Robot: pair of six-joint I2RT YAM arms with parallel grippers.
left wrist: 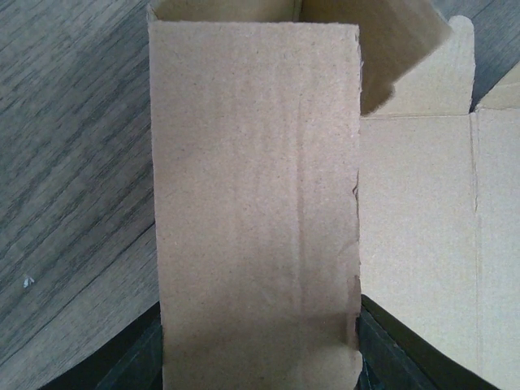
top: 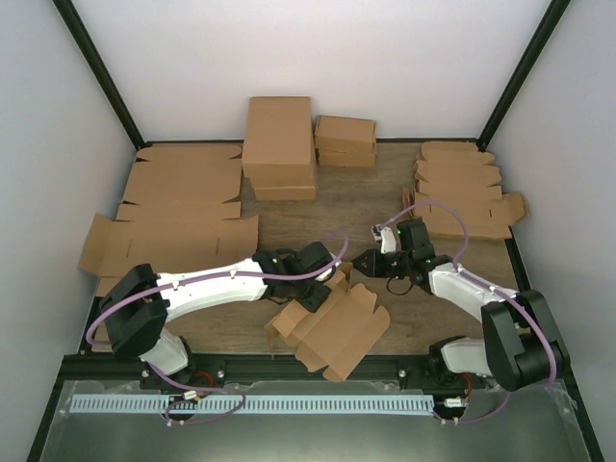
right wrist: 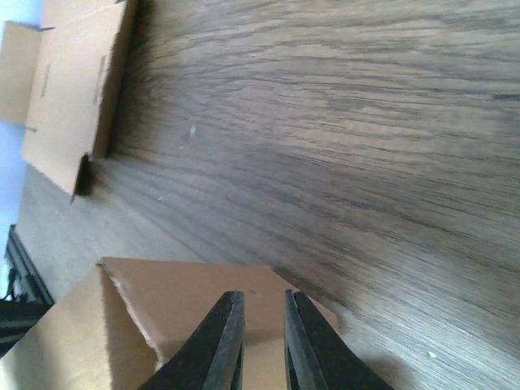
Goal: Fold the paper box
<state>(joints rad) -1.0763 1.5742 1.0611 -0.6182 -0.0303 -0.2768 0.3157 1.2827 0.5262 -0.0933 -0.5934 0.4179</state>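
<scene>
Two robot arms meet over the paper box, a half-formed brown cut-out lying near the front edge of the wooden table, at about 6 o'clock in the overhead view. Its long axis appears to run roughly from 8 o'clock to 2 o'clock. The left gripper reaches in from 9 o'clock and clamps one raised panel across its width, a dark finger pressed against each long edge. The right gripper comes in from 3 o'clock, its fingers drawn almost together with only a slit between them. Its tips sit over the corner of a flap at the box's 1 o'clock end, and whether they nip that flap cannot be told. The coming fold looks to turn on this flap, which lies straight ahead of the right arm's fingertips. The left arm's hold appears to serve as the anchor.
</scene>
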